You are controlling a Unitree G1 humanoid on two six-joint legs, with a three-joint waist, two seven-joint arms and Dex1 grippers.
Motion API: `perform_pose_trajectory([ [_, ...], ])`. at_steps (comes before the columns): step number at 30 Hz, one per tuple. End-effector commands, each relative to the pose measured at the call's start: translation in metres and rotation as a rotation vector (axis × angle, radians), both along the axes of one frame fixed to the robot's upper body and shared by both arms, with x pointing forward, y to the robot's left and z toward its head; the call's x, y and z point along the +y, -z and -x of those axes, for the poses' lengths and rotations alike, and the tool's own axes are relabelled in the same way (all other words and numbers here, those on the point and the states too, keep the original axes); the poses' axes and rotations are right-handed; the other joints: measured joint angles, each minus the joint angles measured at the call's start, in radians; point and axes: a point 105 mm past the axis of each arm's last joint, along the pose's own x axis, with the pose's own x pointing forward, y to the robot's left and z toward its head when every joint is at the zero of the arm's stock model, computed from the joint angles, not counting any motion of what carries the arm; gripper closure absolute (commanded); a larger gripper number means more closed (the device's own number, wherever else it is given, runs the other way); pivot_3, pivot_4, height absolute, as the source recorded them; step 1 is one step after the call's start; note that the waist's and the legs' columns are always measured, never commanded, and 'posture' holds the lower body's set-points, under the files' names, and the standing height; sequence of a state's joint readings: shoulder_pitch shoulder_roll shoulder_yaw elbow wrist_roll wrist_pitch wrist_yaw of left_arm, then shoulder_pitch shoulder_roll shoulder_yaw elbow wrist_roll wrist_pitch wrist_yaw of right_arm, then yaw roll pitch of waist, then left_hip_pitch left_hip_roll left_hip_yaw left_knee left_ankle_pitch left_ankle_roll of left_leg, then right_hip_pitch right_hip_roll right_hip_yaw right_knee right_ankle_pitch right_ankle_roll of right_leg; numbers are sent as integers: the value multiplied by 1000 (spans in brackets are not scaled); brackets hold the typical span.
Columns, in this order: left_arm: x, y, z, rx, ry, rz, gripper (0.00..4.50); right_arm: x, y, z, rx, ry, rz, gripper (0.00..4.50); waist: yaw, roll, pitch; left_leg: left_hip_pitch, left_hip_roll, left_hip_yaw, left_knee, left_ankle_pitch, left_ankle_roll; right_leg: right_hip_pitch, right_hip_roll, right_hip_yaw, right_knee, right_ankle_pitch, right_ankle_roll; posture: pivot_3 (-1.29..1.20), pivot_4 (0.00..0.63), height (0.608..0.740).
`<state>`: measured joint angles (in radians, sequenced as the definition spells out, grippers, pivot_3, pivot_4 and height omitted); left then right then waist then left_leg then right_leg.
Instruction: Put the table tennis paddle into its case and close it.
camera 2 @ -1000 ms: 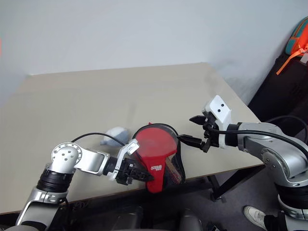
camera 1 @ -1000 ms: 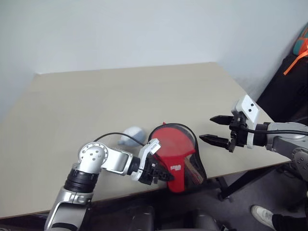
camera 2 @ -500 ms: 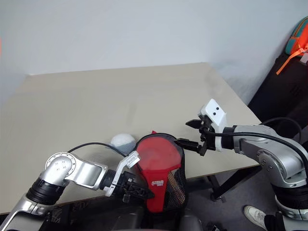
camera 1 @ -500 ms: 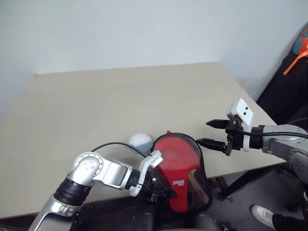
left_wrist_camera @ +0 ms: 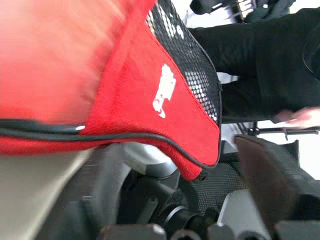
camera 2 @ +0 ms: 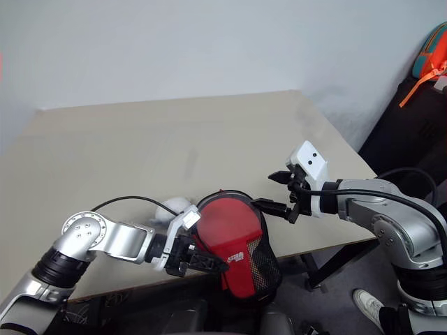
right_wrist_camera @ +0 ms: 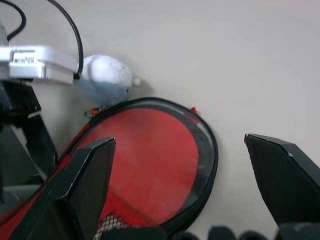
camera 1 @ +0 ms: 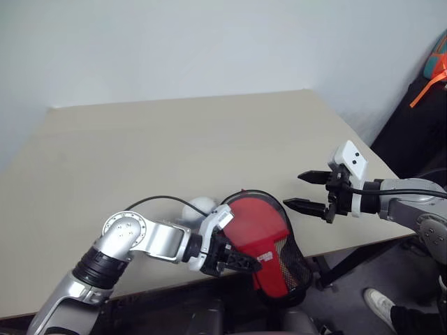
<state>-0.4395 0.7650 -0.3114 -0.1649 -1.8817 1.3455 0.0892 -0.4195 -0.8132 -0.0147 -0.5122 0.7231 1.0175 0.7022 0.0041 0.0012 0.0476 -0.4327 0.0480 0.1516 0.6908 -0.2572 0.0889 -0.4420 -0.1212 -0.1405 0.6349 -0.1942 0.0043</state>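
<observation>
The case [camera 1: 258, 227] is a red, paddle-shaped cover with a white logo and a black mesh pocket. Its round part rests on the table [camera 1: 174, 139] at the front edge, and its narrow end sticks out past that edge. The table tennis paddle is hidden from view. My left gripper [camera 1: 241, 262] is at the case's narrow end with its fingers open; in the left wrist view one finger [left_wrist_camera: 270, 190] stands clear of the red fabric [left_wrist_camera: 150, 75]. My right gripper [camera 1: 293, 189] hovers open just right of the case, whose round face [right_wrist_camera: 150, 160] lies between its fingers in the right wrist view.
A whitish rounded object [camera 1: 199, 206] lies on the table just left of the case, behind my left wrist cable. A dark bag with orange straps [camera 1: 426, 98] stands off the table's right side. A white shoe [camera 1: 380, 303] is on the floor at the lower right.
My left gripper, shut on the case's narrow end before, has opened. The case swung so its narrow end points more to the right over the edge. The right gripper stayed put.
</observation>
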Motion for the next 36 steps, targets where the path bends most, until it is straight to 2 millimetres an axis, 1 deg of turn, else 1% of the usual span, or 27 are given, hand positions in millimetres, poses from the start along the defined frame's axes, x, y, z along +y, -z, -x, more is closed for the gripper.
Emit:
perform_pose_trajectory([
  [1, 10, -40, -1, -94, 66, 78, 354, -1, -10, -4, -52, 0, -7, 0, 0, 0, 0, 0, 0, 0, 0, 0, 0, 0, 0, 0, 0, 0, 0, 0, 0, 715],
  [4, 20, -59, 1, -180, 145, 75, 354, -1, -10, -6, -56, -1, -10, 0, 0, 0, 1, 0, -1, 1, -1, 0, 0, 0, 0, 0, -1, 0, 0, 0, 0, 715],
  [6, 27, -73, -4, -270, 180, 81, 354, 1, -11, -8, -62, -2, -15, 0, 0, 0, 0, 0, -1, 3, -4, 0, 0, 0, 0, 0, -2, 0, 0, 0, 0, 715],
  [8, 33, -81, -13, -380, 200, 68, 354, 2, -12, -10, -66, -2, -19, 0, -1, 0, 0, 0, -1, 5, -7, 1, -1, -1, 0, 1, -3, 0, 0, 0, 0, 715],
  [9, 38, -84, -26, -441, 180, 59, 354, 2, -12, -11, -68, -1, -23, 0, -1, 0, 0, 0, -1, 6, -9, 1, -2, -1, 0, 1, -4, 0, 0, 0, 0, 715],
  [11, 48, -88, -58, -547, 98, 40, 354, 3, -12, -13, -73, 1, -29, 0, 0, 0, 0, 2, -2, 7, -15, 4, -6, -2, 0, 1, -8, 1, 0, 0, 0, 715],
  [13, 58, -93, -91, -695, 26, 8, 354, 5, -13, -16, -78, 4, -36, 0, 0, 0, 0, 2, -2, 7, -19, 6, -10, -2, 0, 0, -10, 1, -1, 0, 0, 715],
  [15, 69, -97, -114, -824, -21, -5, 354, 8, -13, -19, -83, 5, -44, 0, -1, 0, 0, 2, -2, 6, -20, 6, -10, -2, 1, 0, -10, 1, -1, 0, 0, 715],
  [17, 78, -98, -129, -870, -74, -8, 354, 10, -12, -20, -85, 8, -48, 0, -4, 0, 0, 2, -2, 7, -20, 6, -10, -2, 2, 1, -11, 1, -1, 0, 0, 715],
  [19, 84, -95, -134, -872, -101, 13, 354, 11, -11, -21, -85, 11, -51, 0, -8, -1, 0, 1, -2, 7, -21, 6, -9, -2, 3, 1, -11, 1, -1, 0, 0, 715],
  [22, 96, -86, -136, -873, -121, 11, 954, 13, -9, -23, -82, 23, -58, 0, -14, -2, 1, 1, -1, 7, -21, 6, -9, -2, 3, 1, -11, 1, -1, 0, 0, 715],
  [24, 102, -79, -132, -859, -116, 18, 1552, 14, -6, -23, -79, 30, -60, 0, -23, -2, 1, 1, -1, 7, -21, 7, -8, -2, 3, 1, -11, 1, 0, 0, 0, 715],
  [32, 129, -55, -107, -750, -131, 69, 4415, 17, 7, -24, -55, 63, -64, 0, -27, -3, 2, 2, 0, 5, -16, 7, -7, -2, 2, 0, -9, 2, -2, 0, 0, 715],
  [36, 135, -49, -104, -726, -157, 78, 4470, 20, 12, -26, -53, 72, -58, 0, -24, -3, 2, 2, 1, 3, -15, 7, -6, -2, 2, -1, -9, 2, -3, 0, 0, 715],
])
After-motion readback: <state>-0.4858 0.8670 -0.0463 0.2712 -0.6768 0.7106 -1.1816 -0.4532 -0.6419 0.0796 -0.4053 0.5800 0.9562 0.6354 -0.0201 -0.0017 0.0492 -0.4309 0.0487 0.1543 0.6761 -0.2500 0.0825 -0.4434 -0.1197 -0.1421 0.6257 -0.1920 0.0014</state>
